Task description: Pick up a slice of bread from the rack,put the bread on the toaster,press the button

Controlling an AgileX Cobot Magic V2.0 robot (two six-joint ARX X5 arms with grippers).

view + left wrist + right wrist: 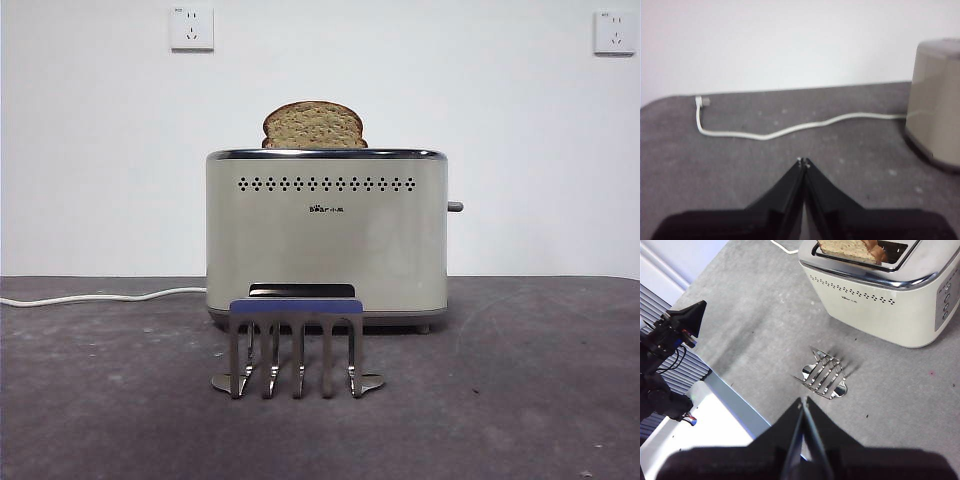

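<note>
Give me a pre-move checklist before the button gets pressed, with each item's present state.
1. Bread in the toaster slot: ok, its top sticks out above the rim.
2. Rack free of bread: ok.
3. Button reachable: ok, it sticks out at the narrow end with nothing beside it.
4. Right hand free: ok, jaws shut on nothing, above the table near the rack.
5. Left hand out of the way: ok, shut, on the cord side.
6. Button already down: no.

The grey table [520, 400] carries the toaster [326, 235], the rack [296, 345] before it, and a white cord [90, 297].
</note>
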